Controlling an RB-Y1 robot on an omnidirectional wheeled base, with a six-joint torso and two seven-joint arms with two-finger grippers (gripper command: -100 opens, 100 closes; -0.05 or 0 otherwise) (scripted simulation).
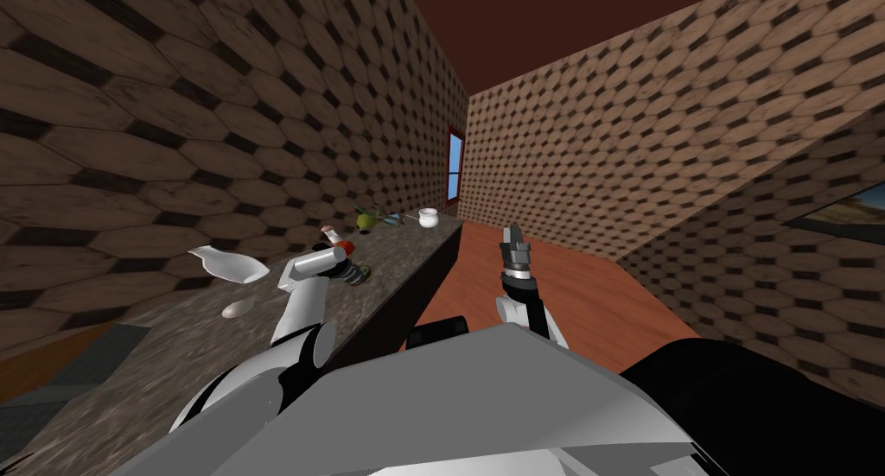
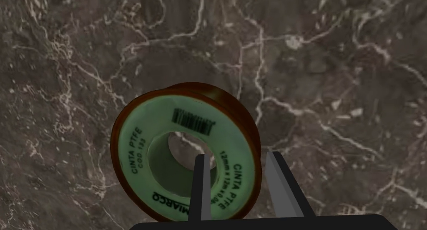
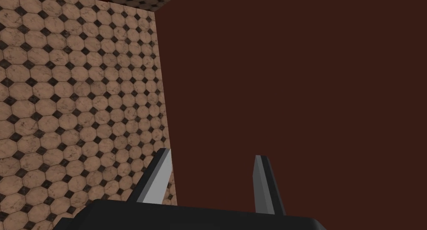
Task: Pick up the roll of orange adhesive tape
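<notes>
The tape roll (image 2: pixel 167 127) has a pale green printed face and a dark orange-brown rim. It hangs tilted over the dark veined marble counter (image 2: pixel 333 73). My left gripper (image 2: pixel 236 155) is shut on the roll's wall, with one finger (image 2: pixel 203 185) through the centre hole and the other (image 2: pixel 277 181) outside the rim. In the head view the left gripper (image 1: pixel 353 272) reaches over the counter (image 1: pixel 173 358) by the left wall. My right gripper (image 1: pixel 512 238) is raised above the red-brown floor, its fingers (image 3: pixel 160 177) open and holding nothing.
On the counter lie a white dish (image 1: pixel 229 263), a small pale oval thing (image 1: pixel 235 309), a small bottle (image 1: pixel 330 234), a green item (image 1: pixel 366 221) and a white pot (image 1: pixel 429 218) at the far end. The tiled wall runs close behind. The floor (image 1: pixel 562 289) lies to the right.
</notes>
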